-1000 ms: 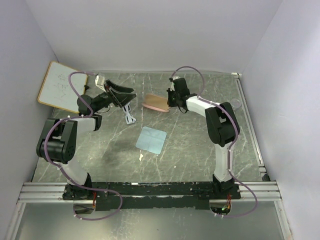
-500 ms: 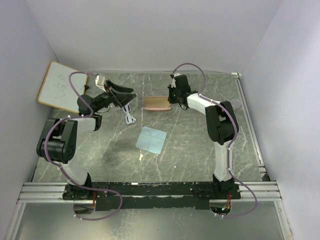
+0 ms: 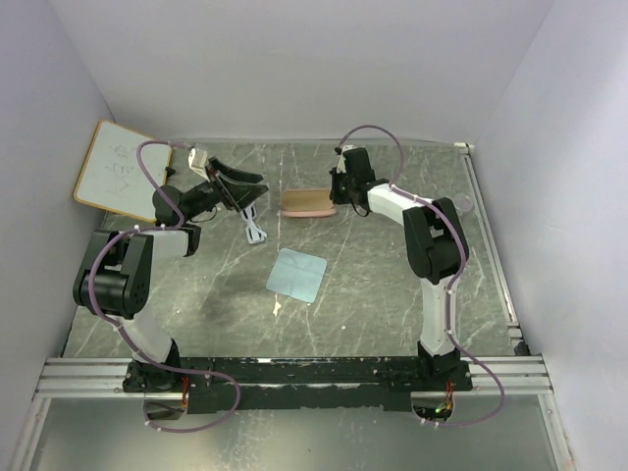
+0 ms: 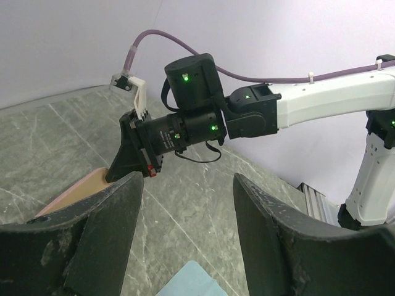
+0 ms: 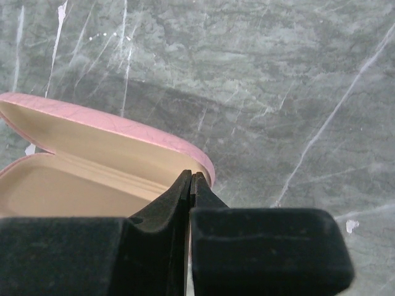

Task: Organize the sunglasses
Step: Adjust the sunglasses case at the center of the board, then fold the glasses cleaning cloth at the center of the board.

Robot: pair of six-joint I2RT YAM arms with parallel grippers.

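Bracing the pink case open, the closed right gripper could slip, letting it fall shut; the left gripper gapes wide, empty.

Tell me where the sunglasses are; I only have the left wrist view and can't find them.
Observer: The sunglasses lie on the table close by the open left gripper, toward the cloth.
Operator: Is the case open?
Observer: Yes. The right wrist view shows the pink case open, its beige lining bare where visible.
Operator: And the right gripper?
Observer: The right gripper is shut, its tips at the case's rim.
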